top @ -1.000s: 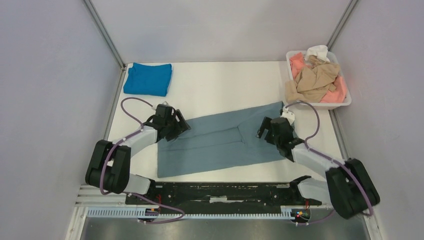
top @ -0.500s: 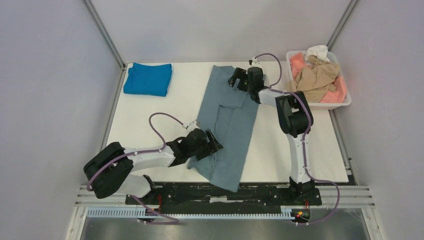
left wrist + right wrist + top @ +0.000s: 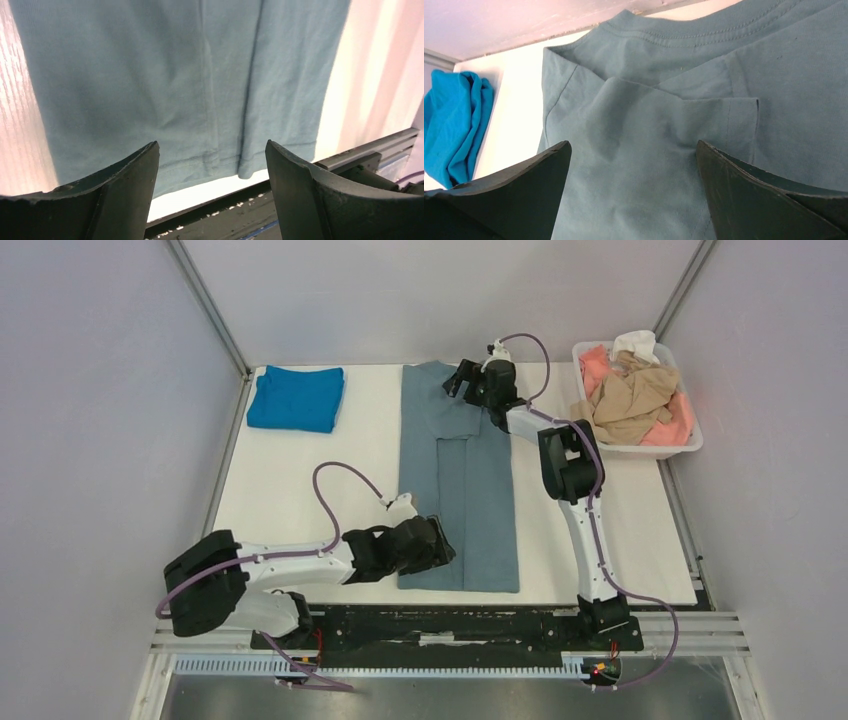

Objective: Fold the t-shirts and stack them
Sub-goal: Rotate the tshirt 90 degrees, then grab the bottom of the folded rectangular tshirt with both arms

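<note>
Grey-blue t-shirt (image 3: pixel 460 490) lies down the middle of the counter (image 3: pixel 300 500), a long folded strip, collar at the far edge, hem at the near edge. Left hand (image 3: pixel 211 150) sits at the hem, fingers wide, nothing gripped. Right hand (image 3: pixel 633 145) is up at the collar, also spread wide; whether it touches the cloth is hard to tell. Bright blue t-shirt (image 3: pixel 296 398) sits folded in the far left corner. In the far right corner, the white tub (image 3: pixel 695 445) holds tan (image 3: pixel 630 395), salmon-pink (image 3: pixel 597 365) and white (image 3: pixel 635 343) shirts.
</note>
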You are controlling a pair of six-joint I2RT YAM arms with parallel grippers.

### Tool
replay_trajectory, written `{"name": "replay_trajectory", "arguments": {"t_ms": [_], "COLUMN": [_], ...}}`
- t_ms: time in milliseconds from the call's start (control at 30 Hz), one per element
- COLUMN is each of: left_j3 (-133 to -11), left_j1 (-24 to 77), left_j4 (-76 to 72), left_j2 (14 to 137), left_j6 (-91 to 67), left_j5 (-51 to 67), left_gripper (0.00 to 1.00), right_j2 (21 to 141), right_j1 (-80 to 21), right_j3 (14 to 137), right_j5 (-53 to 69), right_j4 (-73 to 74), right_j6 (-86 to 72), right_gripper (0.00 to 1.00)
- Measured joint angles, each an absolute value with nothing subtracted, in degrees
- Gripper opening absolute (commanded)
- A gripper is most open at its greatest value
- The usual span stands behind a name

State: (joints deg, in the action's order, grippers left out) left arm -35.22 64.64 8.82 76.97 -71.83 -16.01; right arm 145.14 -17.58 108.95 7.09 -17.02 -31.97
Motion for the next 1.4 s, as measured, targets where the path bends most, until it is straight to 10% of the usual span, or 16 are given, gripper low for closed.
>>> {"name": "replay_trajectory", "arguments": {"t_ms": [400, 700, 1033, 1167, 1400], "left_j3": [-46.7, -32.6, -25.6, -25.7, -25.9], "left_j1": [64.7, 64.6, 64.6, 64.6, 64.6], "left_j4": [24.1, 25.7, 18.1, 16.6, 16.0], "left_j2": [72.7, 62.4, 62.9, 65.0, 66.6], "left_j6": [-56.2, -55.0, -55.0, -55.2, -56.0], "left_j5": [-21.5, -19.0, -11.8, -11.7, -11.9], "left_gripper": [0.96, 0.96, 0.58, 0.28, 0.03], "right_j2": [114.5, 73.0, 47.2, 45.0, 42.7], "right_j1": [-18.8, -22.9, -31.9, -32.8, -34.7], "right_j3": [88.5, 42.2, 17.6, 16.0, 16.0], "right_j5": [3.0, -2.7, -3.8, -1.3, 4.4], "right_j4": [-8.8, -9.5, 2.5, 7.0, 21.1], "right_j6": [-15.3, -16.5, -25.5, -26.4, -24.9], "right_gripper": [0.98, 0.98, 0.98, 0.95, 0.76]}}
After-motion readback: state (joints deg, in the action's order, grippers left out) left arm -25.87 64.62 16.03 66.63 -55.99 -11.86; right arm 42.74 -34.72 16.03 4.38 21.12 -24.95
